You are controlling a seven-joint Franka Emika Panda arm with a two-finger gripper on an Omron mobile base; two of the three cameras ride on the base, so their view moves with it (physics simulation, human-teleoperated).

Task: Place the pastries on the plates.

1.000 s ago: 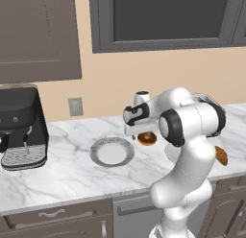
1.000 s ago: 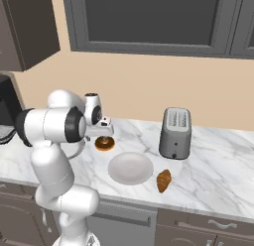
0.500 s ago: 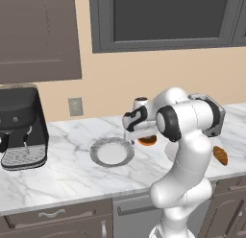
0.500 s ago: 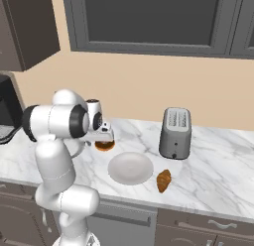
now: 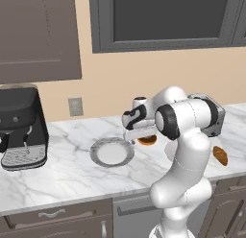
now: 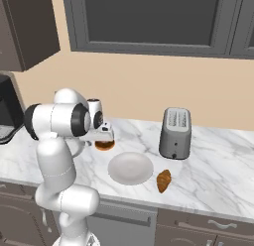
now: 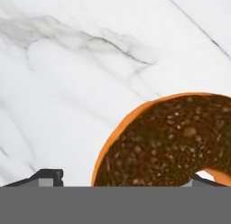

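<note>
Fingers (image 7: pixel 47 175) straddle our doughnut (image 7: pixel 171 142) on the counter (image 7: pixel 67 83) — whether clamped we cannot tell — so both plates (image 5: pixel 112 152) (image 6: pixel 130 167) sit bare, croissant (image 6: pixel 163 180) untouched.

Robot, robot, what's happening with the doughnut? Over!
Gripper low over doughnut, grip unclear. Doughnut beside patterned plate, not on it. One finger between them.

A: What is on the left?
B: A black coffee machine (image 5: pixel 20 126) on the marble counter (image 5: pixel 62 174), with a wall socket (image 5: pixel 75 106) near it.

A: And on the right?
B: A silver toaster (image 6: pixel 175 133) standing below the dark window (image 6: pixel 149 17).
</note>
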